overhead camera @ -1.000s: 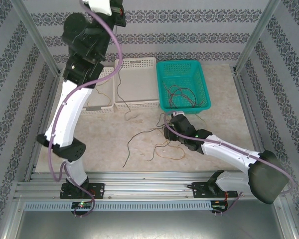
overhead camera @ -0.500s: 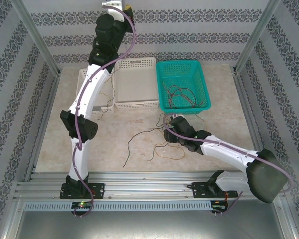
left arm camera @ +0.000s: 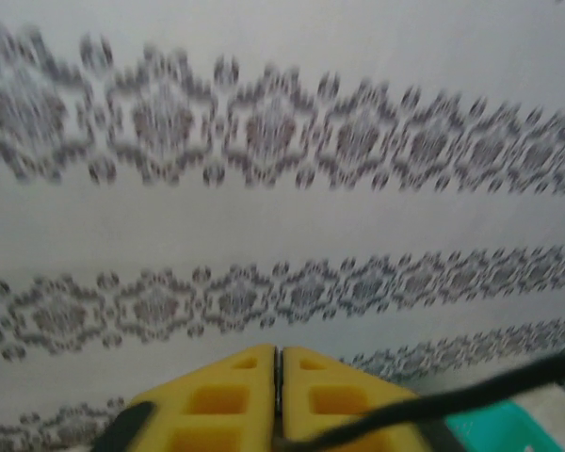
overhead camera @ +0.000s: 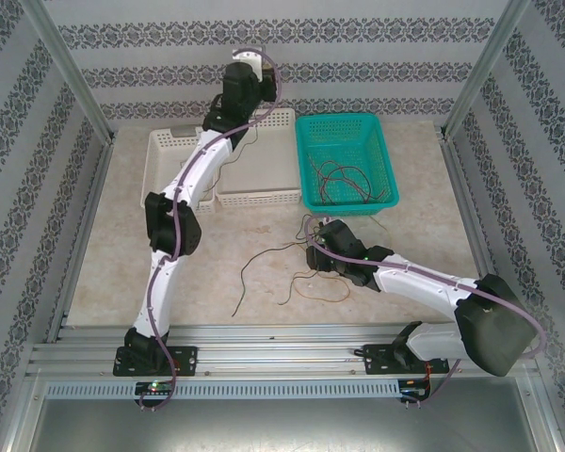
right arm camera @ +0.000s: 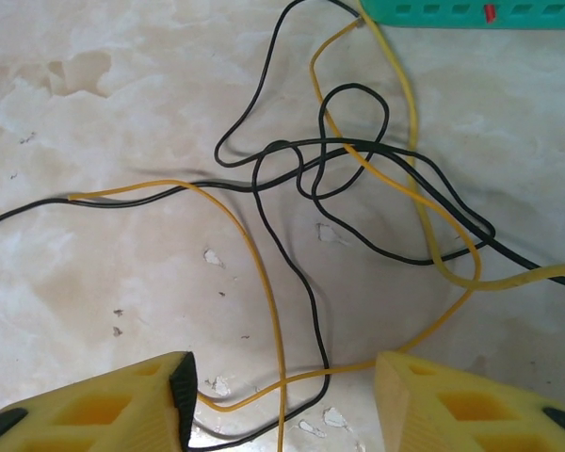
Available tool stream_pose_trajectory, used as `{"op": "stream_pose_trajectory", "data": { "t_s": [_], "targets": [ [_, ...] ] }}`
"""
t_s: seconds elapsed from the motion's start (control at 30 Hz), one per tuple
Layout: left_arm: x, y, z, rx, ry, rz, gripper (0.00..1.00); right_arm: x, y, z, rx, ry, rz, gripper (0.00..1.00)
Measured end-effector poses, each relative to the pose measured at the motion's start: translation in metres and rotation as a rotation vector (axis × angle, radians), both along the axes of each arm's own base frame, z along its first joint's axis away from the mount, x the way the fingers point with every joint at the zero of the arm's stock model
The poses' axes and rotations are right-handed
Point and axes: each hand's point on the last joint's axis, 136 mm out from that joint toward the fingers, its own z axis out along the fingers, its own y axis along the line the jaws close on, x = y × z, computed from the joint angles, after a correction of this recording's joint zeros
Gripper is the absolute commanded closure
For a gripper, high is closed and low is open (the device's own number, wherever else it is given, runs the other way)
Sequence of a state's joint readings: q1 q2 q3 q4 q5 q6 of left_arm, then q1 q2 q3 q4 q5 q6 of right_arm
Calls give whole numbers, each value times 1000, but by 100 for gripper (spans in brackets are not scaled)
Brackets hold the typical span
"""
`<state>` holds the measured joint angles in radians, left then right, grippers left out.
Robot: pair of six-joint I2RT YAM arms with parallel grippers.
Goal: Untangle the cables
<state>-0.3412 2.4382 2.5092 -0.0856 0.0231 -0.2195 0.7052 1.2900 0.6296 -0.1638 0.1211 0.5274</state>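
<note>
Cables point(right arm camera: 284, 151), black and yellow, lie knotted on the table point(right arm camera: 94, 122) just beside the teal basket point(right arm camera: 471, 11). The right gripper point(right arm camera: 282, 377) hovers low over them, fingers spread wide. The left gripper point(left arm camera: 277, 363), high above the 2 white baskets point(overhead camera: 264, 198), is pressed closed, apparently pinching 1 dark cable point(left arm camera: 471, 394).

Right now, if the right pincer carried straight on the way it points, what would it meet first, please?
The right pincer would probably meet the cables crossing between its open fingers, then the table beneath; depth is unclear.
</note>
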Motion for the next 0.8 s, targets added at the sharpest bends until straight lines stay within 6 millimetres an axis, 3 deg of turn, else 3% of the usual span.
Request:
{"op": "stream_pose_trajectory", "data": {
  "t_s": [0.03, 0.17, 0.23, 0.33, 0.4, 0.5, 0.67, 0.73, 0.8],
  "targets": [
    [3, -1, -15, 3, 32, 1, 37, 0, 0, 0, 1, 1, 1, 44],
    [4, -3, -61, 4, 163, 1, 13, -2, 0, 1, 6, 1, 1, 40],
    [0, -2, -71, 5, 197, 4, 0, -2, -1, 4, 15, -4, -3, 39],
    [-16, 1, -81, 9, 257, 10, 0, -3, -1, 8, 26, -7, -9, 38],
    [-27, 5, -72, 6, 274, 18, 0, -5, -3, 9, 25, -3, -13, 36],
    [-48, 14, -38, -29, 272, 45, 0, -8, -8, 12, 17, 0, -23, 35],
    [-107, 46, 21, -132, 262, 118, 0, -8, -20, 23, 13, 2, -67, 33],
    [-134, 58, 30, -175, 272, 143, 0, -3, -26, 27, 12, 5, -95, 33],
    [-158, 68, 26, -213, 300, 161, 0, 2, -32, 28, 5, 14, -120, 33]
  ]
}}
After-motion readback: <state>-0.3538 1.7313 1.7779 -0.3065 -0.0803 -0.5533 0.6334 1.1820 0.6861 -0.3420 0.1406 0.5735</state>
